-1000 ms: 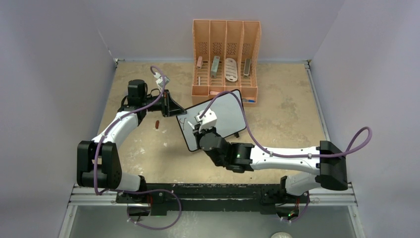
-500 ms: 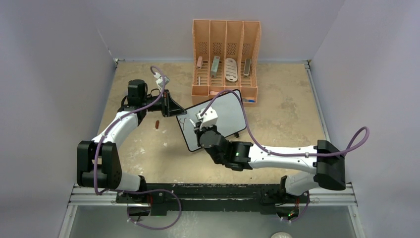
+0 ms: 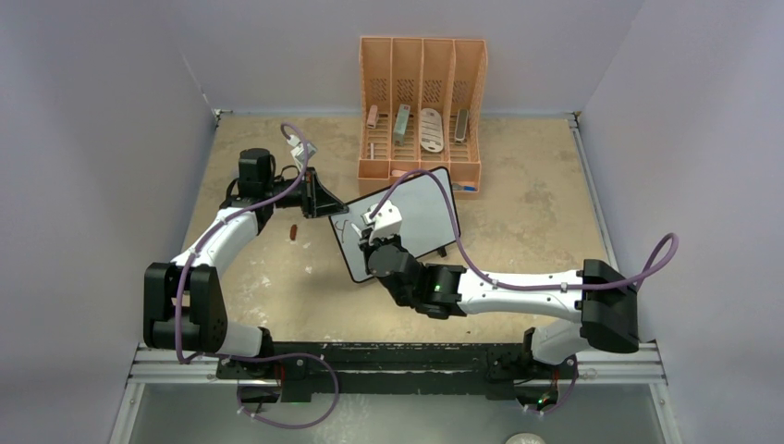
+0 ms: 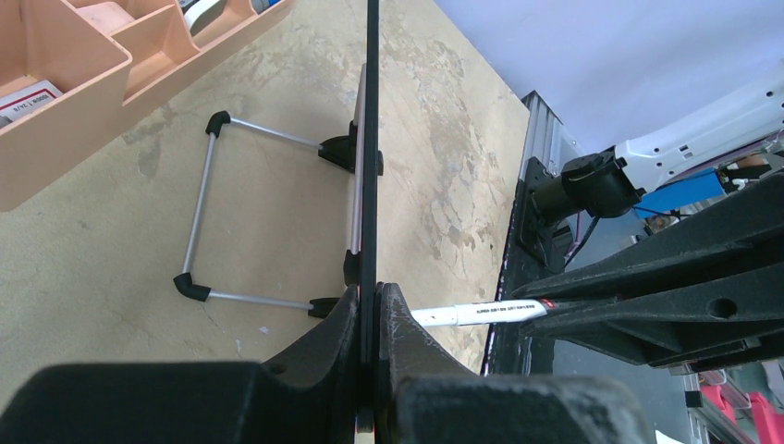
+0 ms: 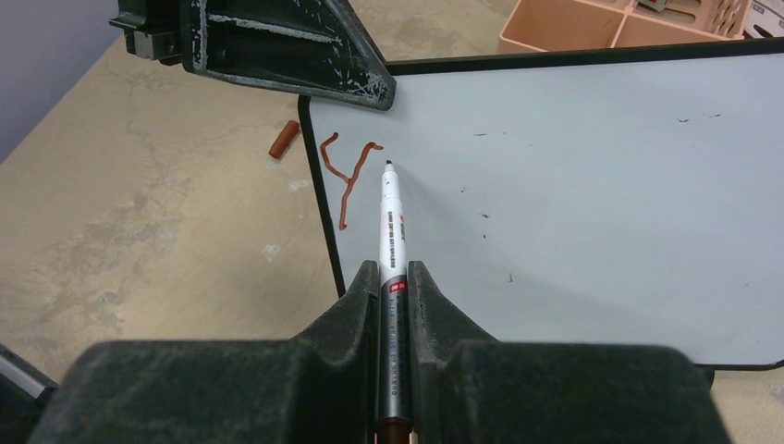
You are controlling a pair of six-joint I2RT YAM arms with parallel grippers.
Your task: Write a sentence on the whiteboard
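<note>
The whiteboard (image 3: 411,217) leans on its wire stand (image 4: 199,222) in front of the orange organizer. My left gripper (image 4: 371,296) is shut on the board's black edge at its upper left corner (image 5: 314,88). My right gripper (image 5: 394,273) is shut on a white-and-grey marker (image 5: 392,231), whose tip sits at the board's face just right of a single red-brown "y" (image 5: 347,171), the only stroke of the sentence that shows. In the top view the right gripper (image 3: 368,239) hovers over the board's left part.
The orange organizer (image 3: 422,102) with several items stands behind the board. A red-brown marker cap (image 3: 293,231) lies on the tan table left of the board. The black rail (image 3: 398,356) runs along the near edge.
My right gripper has barely moved over the board, still holding the marker. The left arm and the board have not moved.
</note>
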